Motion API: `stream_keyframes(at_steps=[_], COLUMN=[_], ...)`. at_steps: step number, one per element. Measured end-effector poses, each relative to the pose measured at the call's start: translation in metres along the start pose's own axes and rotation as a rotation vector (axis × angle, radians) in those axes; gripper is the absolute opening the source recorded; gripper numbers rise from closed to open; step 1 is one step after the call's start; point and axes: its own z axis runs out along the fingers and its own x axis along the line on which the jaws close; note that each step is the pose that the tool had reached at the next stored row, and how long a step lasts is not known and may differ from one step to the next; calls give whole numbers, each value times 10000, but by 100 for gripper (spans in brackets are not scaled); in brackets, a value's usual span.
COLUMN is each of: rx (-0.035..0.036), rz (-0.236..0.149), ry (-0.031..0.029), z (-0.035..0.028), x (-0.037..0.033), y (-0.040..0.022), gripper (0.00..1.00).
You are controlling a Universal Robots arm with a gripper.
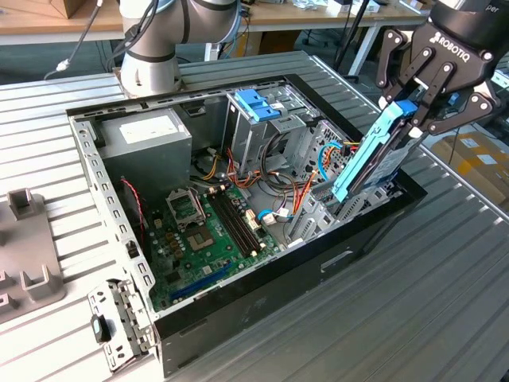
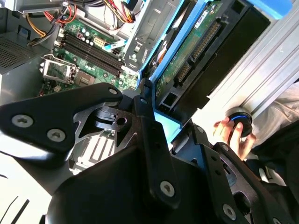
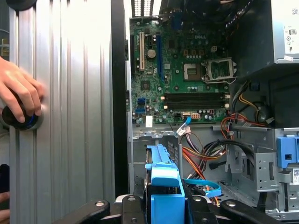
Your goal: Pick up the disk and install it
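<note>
While hand [image 1: 412, 111] grips disk [image 1: 367, 159], near case wall [image 1: 358, 248]

Close-up stuff here: the gripper [image 2: 164, 122] has its black fingers [image 2: 145, 100] pinched on the disk [image 2: 196, 51], one on each side of its blue carrier. You can see the disk's green circuit board and the connector strip. Past it, inside the open case, there's the motherboard [image 2: 88, 51] with its memory slots and the CPU socket [image 2: 58, 70], plus a bundle of red, yellow and orange cables [image 2: 67, 11]. Over on the ribbed metal table [image 2: 275, 56], near the black case wall, a person's hand [image 2: 229, 133] is on a round black knob [image 2: 241, 120] with a blue ring.
</note>
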Motion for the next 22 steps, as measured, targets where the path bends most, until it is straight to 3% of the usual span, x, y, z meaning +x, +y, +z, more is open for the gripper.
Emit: stream_keyframes(at_steps=[11,16,22], rx=[0,0,0], rz=[0,0,0], ry=[0,2,1], z=[31,110,124], x=[-1,-8,-8], y=[-18,-79,-89], gripper=[37,37,37])
